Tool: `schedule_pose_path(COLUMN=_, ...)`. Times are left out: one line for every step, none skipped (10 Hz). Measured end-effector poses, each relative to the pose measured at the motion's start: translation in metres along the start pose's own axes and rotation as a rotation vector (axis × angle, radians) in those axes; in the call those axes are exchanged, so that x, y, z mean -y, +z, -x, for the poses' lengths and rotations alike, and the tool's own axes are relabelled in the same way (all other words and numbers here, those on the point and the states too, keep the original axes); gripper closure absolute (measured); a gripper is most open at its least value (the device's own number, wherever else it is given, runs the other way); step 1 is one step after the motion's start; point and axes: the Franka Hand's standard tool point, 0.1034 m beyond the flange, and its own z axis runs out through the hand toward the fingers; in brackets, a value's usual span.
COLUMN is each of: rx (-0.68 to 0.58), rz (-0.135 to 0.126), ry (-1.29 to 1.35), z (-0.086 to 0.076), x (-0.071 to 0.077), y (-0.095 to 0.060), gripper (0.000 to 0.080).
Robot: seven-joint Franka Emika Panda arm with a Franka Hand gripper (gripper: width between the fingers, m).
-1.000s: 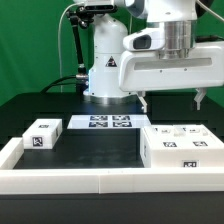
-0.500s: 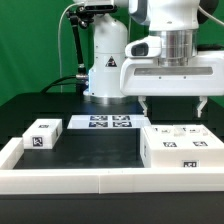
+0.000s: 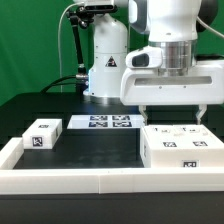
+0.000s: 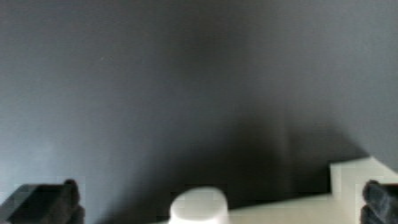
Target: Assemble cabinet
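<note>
- By the table's (image 3: pixel 100 152) front corner, exterior view's right: the cabinet (image 3: pixel 180 150), large white box, black-and-white square tags on top and front.
- Gripper (image 3: pixel 175 110) above it, jaws spread wide.

A black table (image 3: pixel 95 150) is seen, edged at 6 and 9 o'clock by a low white border rail (image 3: pixel 90 183). The marker board (image 3: pixel 104 122) is laid flat toward 12 o'clock. A green backdrop (image 3: pixel 30 40) is hung behind.

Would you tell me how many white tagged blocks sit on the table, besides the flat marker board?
2: a small block at the exterior view's left and the large cabinet at its right; the arm may hide others.
</note>
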Motion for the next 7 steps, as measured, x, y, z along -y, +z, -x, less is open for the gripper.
schedule_pose_path(rx=-0.004, rz=-0.003, ry=-0.014, z=-0.0024, x=-0.0031, y=0.0065, gripper=0.0004)
schedule_pose_path(rx=-0.003, rz=-0.002, ry=-0.018, z=-0.0025, x=-0.0064, y=0.01, gripper=0.0004)
schedule_pose_path(rx=-0.003, rz=-0.003, ry=-0.022, z=-0.0024, x=-0.0049, y=0.0094, gripper=0.0004)
schedule_pose_path(rx=-0.003, rz=-0.003, ry=-0.026, z=-0.0021, x=-0.0048, y=0.0098, gripper=0.0004)
schedule_pose_path(rx=-0.002, rz=-0.003, ry=-0.028, z=-0.002, x=-0.0047, y=0.0098, gripper=0.0004)
schedule_pose_path(rx=-0.002, rz=-0.003, ry=-0.03, z=-0.002, x=-0.0047, y=0.0099, gripper=0.0004)
schedule_pose_path(rx=-0.003, rz=-0.003, ry=-0.032, z=-0.0017, x=-0.0037, y=0.0099, gripper=0.0004)
